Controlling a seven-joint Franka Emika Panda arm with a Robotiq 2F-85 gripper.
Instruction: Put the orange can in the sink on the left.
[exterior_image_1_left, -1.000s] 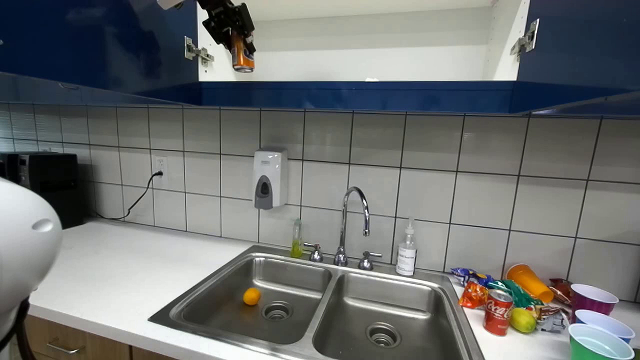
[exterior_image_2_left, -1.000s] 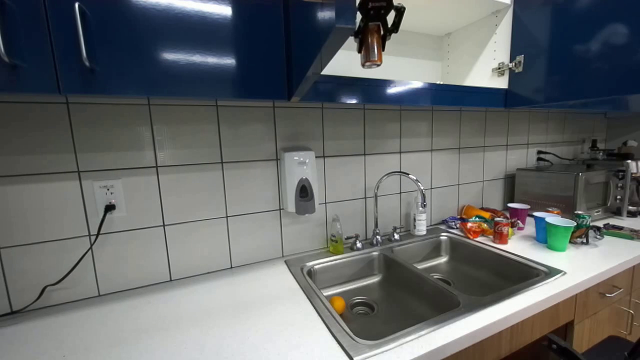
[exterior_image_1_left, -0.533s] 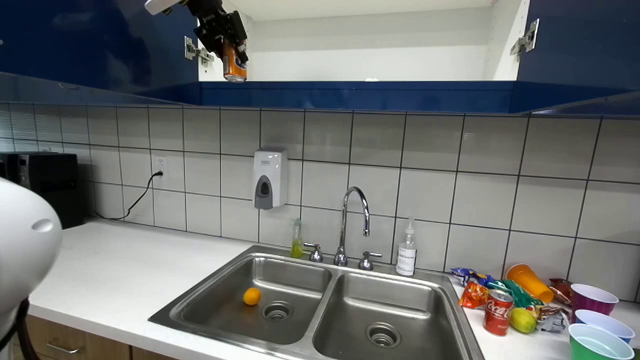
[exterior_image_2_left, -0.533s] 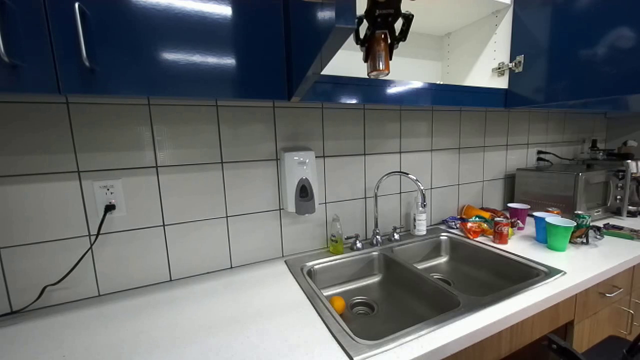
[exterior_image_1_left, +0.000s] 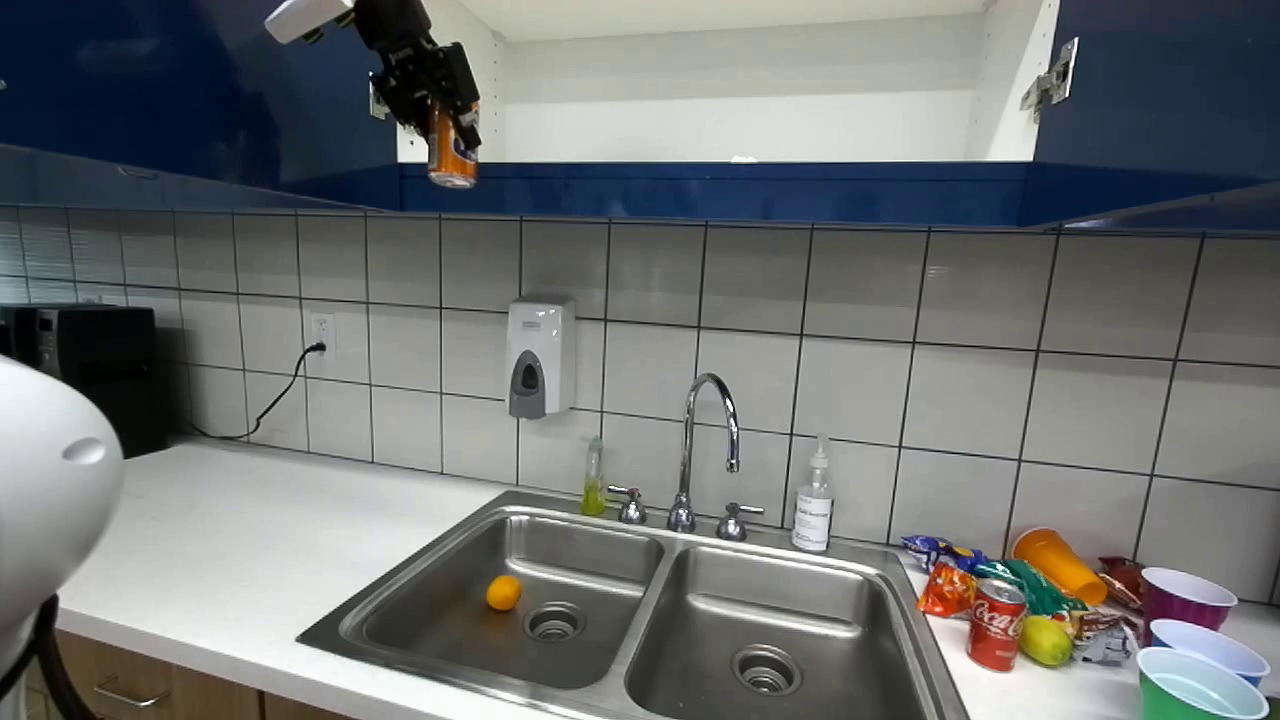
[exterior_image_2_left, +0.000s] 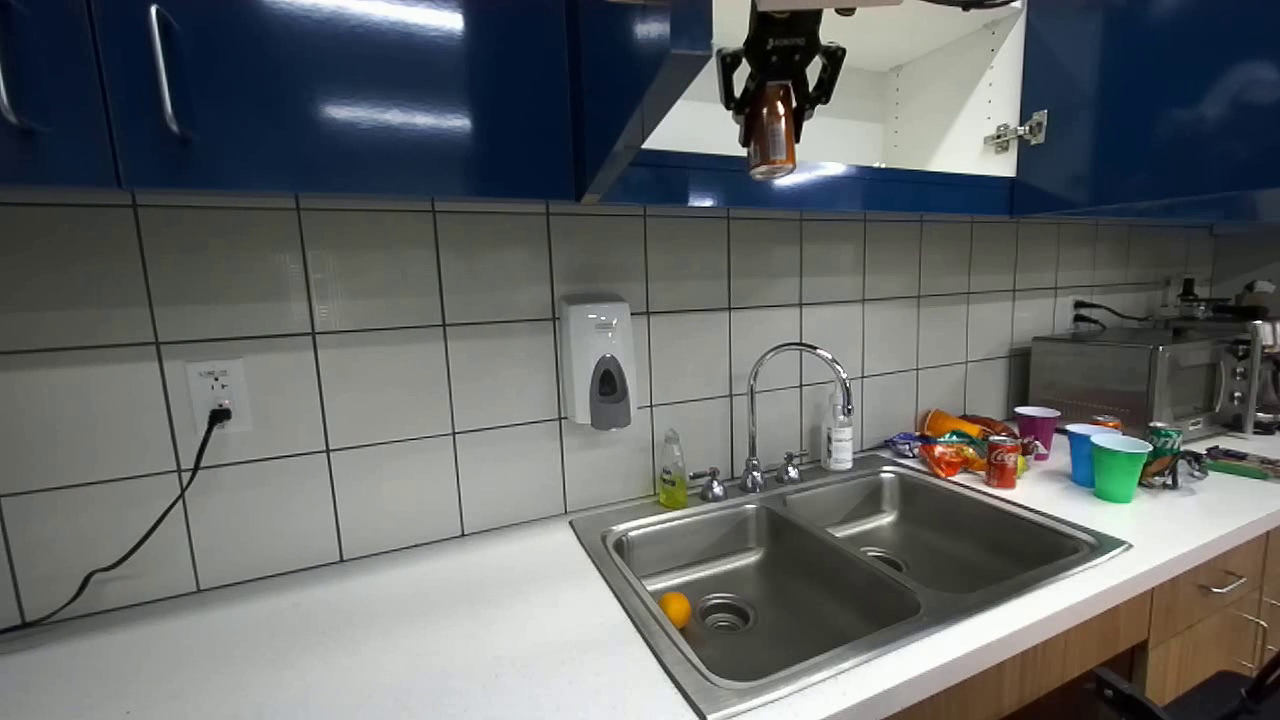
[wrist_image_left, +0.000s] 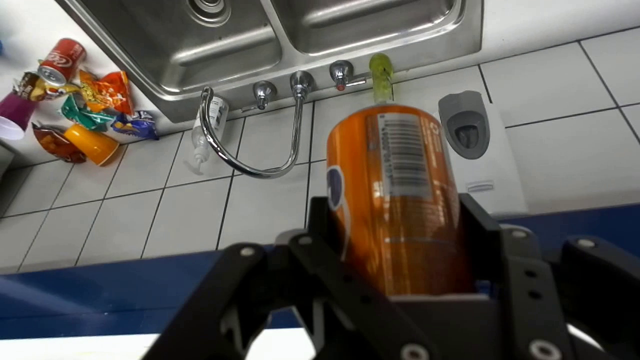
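Observation:
My gripper (exterior_image_1_left: 455, 125) is shut on the orange can (exterior_image_1_left: 449, 165), high in front of the open cupboard. In the other exterior picture the gripper (exterior_image_2_left: 772, 122) holds the can (exterior_image_2_left: 772, 150) nearly upright, bottom end down. In the wrist view the can (wrist_image_left: 395, 195) sits between both fingers of the gripper (wrist_image_left: 395, 220), barcode facing the camera. The left sink basin (exterior_image_1_left: 520, 655) is well below the can; it also shows in an exterior view (exterior_image_2_left: 810, 635) and partly at the top of the wrist view (wrist_image_left: 370, 12). An orange ball or fruit (exterior_image_1_left: 504, 593) lies in that basin.
The open cupboard (exterior_image_1_left: 740, 125) has a blue door (exterior_image_2_left: 640, 90) beside the arm. Below are a wall soap dispenser (exterior_image_1_left: 540, 358), a tall faucet (exterior_image_1_left: 690, 440) and a green soap bottle (exterior_image_1_left: 593, 480). The right basin (exterior_image_1_left: 800, 620), a Coca-Cola can (exterior_image_1_left: 996, 625), snack bags and cups are to the right.
The gripper, still holding the can, has moved down and away from the cupboard: down-left in an exterior view, down-right in the other. Nothing else has moved.

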